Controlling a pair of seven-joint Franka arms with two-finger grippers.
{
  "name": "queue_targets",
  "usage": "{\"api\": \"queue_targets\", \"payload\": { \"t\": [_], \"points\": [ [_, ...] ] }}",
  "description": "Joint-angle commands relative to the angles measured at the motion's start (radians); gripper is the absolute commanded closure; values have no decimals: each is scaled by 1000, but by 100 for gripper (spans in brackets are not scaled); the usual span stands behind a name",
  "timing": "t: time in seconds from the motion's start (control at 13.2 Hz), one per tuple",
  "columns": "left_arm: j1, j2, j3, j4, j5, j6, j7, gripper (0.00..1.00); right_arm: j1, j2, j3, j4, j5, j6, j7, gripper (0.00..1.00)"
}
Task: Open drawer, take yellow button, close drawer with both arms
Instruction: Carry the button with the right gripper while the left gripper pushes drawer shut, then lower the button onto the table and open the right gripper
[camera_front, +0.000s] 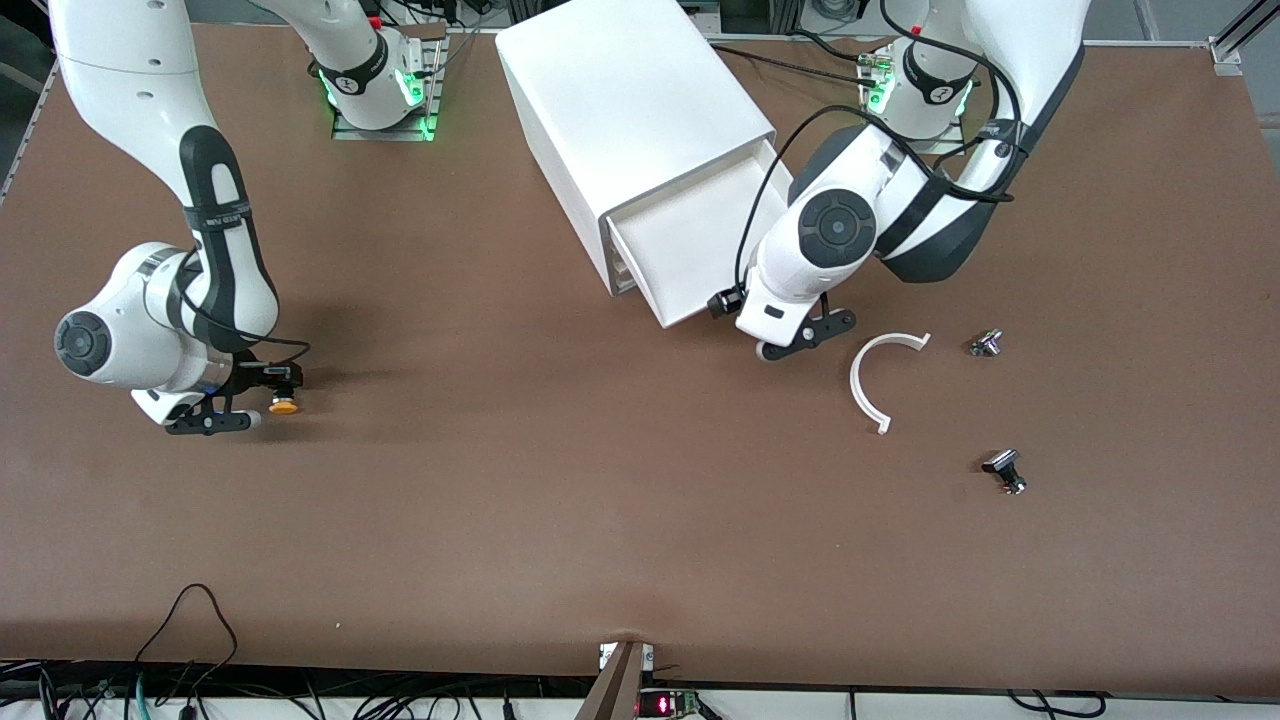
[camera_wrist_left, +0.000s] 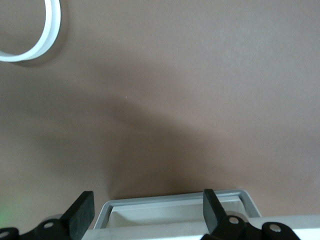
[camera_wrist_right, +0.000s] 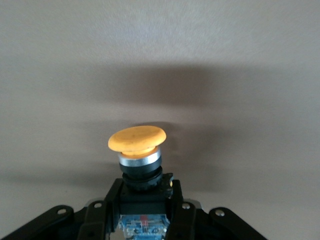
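Button (camera_wrist_right: 136, 141) sits clamped by its dark body in our right gripper (camera_front: 262, 392), low over the table's right-arm end; it looks light, rigid, cap slippery. Our left gripper (camera_wrist_left: 147, 212), fingers apart, is just outside the open drawer (camera_front: 700, 245) front.

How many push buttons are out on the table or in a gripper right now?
1. The orange-capped button is held in the right gripper; two silver-and-black T-shaped fittings lie toward the left arm's end. The open white drawer may hide more.
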Motion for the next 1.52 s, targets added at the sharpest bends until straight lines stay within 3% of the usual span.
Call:
{"api": "queue_targets", "payload": {
  "t": [0.0,0.15,0.3,0.38,0.53,0.91,1.14,1.22,1.44],
  "points": [
    [6,-72,-41,-82,17,1,-16,4,-5,8,9,18,33,-2,-2,78],
    [3,-80,-53,-116,17,1,-16,4,10,5,10,35,32,-5,-2,37],
    [-15,-78,-64,-119,17,1,-16,4,10,1,12,41,29,-5,-6,25],
    [-17,-78,-65,-119,17,1,-16,4,10,0,12,46,29,-7,-11,24],
    [-17,-78,-85,-119,17,1,-20,4,12,-20,12,55,27,-10,-9,1],
    [-52,-75,-93,-118,4,4,-24,4,21,-193,7,58,-2,-97,-12,1],
    [-69,-71,-94,-118,-2,4,-24,4,38,-328,7,60,-101,-152,-12,1],
    [-69,-72,-94,-118,-3,3,-24,3,40,-368,13,64,-174,-186,-14,1],
    [-64,-75,-113,-115,-21,0,-25,3,38,-472,10,78,-221,-309,-5,1]
  ]
}}
